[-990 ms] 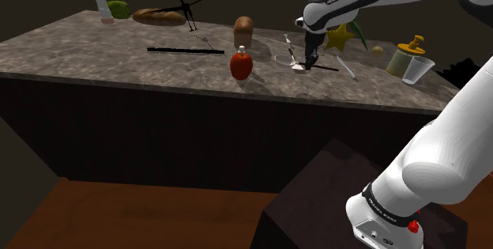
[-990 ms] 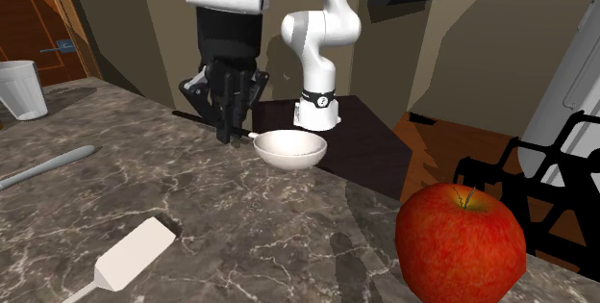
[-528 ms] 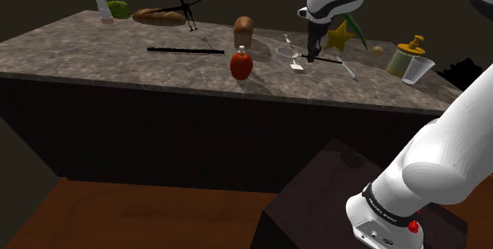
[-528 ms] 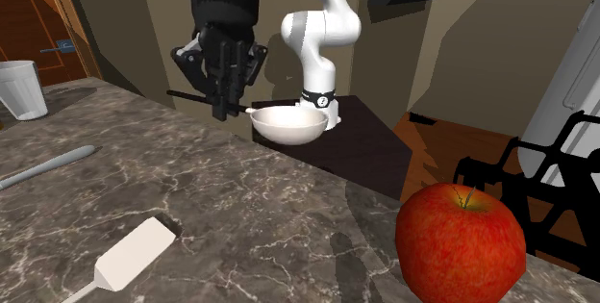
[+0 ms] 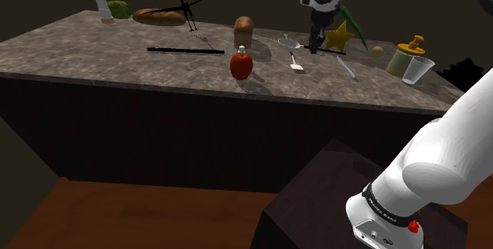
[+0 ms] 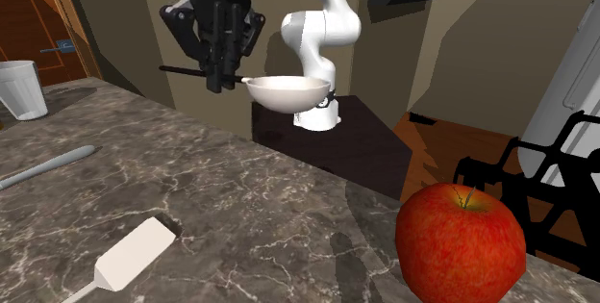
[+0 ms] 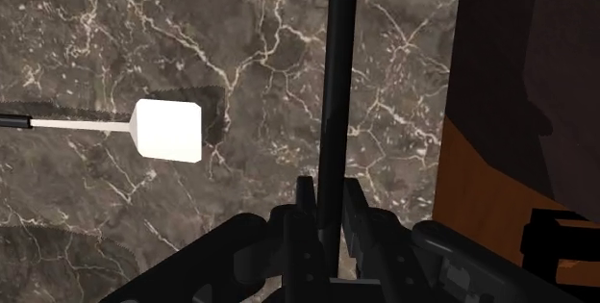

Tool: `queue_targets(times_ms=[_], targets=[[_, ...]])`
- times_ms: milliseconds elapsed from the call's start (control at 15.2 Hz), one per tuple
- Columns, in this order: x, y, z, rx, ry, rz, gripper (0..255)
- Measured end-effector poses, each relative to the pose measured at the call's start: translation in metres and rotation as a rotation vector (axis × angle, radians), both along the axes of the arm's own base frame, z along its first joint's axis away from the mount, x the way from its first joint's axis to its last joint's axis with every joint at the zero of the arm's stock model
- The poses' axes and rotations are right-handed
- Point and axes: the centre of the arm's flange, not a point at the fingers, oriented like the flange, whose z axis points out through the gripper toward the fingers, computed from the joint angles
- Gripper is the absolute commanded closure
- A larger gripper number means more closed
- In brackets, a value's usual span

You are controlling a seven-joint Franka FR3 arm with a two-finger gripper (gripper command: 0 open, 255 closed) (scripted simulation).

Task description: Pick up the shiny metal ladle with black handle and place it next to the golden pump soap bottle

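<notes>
On the shoulder view's left half of the desk [image 5: 95,50], well apart from the jaws: a red apple [image 5: 241,66], standing on the dark marbled top. Further right, up in the air, clear of the desk: the ladle [image 6: 287,92], pale bowl level and mouth up. Thin black handle [image 7: 339,80] pinched between the jaws, bowl jutting out to the shoulder view's left of them. Beneath the ladle, flat on the desk: a white spatula [image 7: 168,130], touching neither ladle nor jaws. Right again, toward the desk's far corner: the golden pump soap bottle [image 5: 407,52], well apart from the ladle. Just beside that bottle: a pale cup [image 5: 418,69], upright, contents impossible to tell.
</notes>
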Motion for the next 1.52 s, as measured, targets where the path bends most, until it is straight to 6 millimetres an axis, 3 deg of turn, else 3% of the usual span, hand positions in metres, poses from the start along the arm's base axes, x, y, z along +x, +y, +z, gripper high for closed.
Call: queue_targets(times_ms=[1518], targets=[[-0.004,-0.003,0.117,0.0,0.0,0.0,255]])
